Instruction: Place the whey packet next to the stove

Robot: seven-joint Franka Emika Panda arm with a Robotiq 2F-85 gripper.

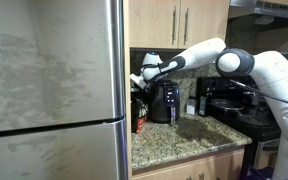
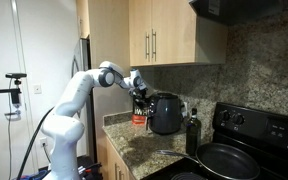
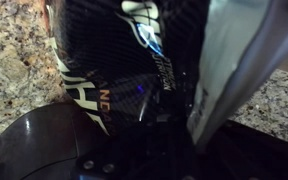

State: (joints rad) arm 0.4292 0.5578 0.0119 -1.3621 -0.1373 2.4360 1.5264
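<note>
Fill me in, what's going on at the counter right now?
The arm's gripper is at the top of the whey packet, which sits on the granite counter next to the air fryer, on the fridge side. Whether the closed jaws hold it can't be told. The stove lies beyond the air fryer, so the packet isn't placed yet.

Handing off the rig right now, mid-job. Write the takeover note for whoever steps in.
Tool: at the top of the whey packet; shut.
Packet: upright on the counter, with the air fryer and a dark bottle between it and the stove.
Done: approach, jaws closed.
Left: confirm the grip, lift, carry past fryer and bottle, set it down beside the stove.
</note>
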